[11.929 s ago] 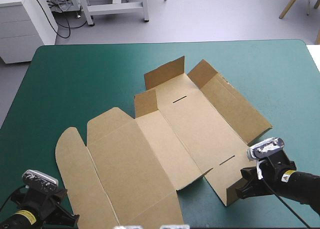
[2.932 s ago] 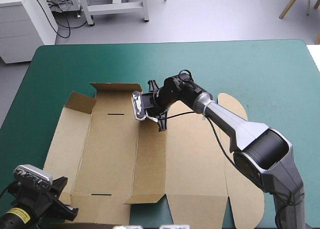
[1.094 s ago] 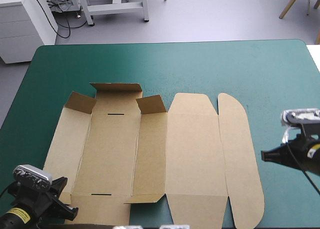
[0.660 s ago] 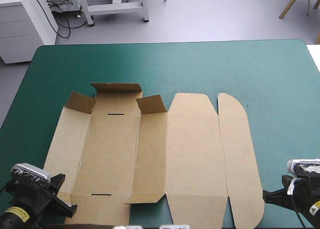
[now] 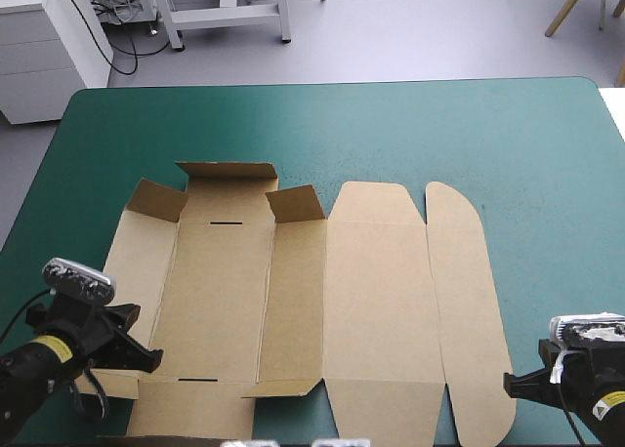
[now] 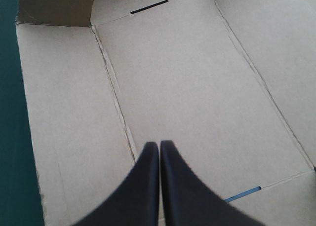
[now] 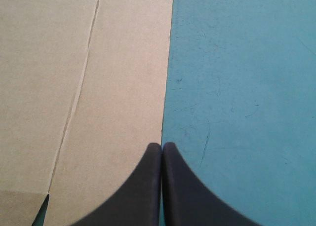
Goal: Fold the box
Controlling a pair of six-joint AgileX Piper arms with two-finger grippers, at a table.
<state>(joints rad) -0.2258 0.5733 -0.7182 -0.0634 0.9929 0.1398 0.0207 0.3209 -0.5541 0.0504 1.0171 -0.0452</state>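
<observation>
The box (image 5: 322, 301) lies mostly flat, left of centre on the tabletop (image 5: 508, 144). The left tool (image 6: 159, 144), drawn together, is over its near-left panel. The right tool (image 7: 162, 146), likewise together, is at its right edge, held well above it. A push there could skid the sheet.

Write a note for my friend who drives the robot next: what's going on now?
Left gripper: shut, holding nothing, over the box's near left part.
Right gripper: shut, empty, at the box's right edge, near end.
Box: mostly flat on the teal-green table; three small flaps at its far left stand raised.
Done: only those flaps up.
To do: raise and tuck the walls.
</observation>
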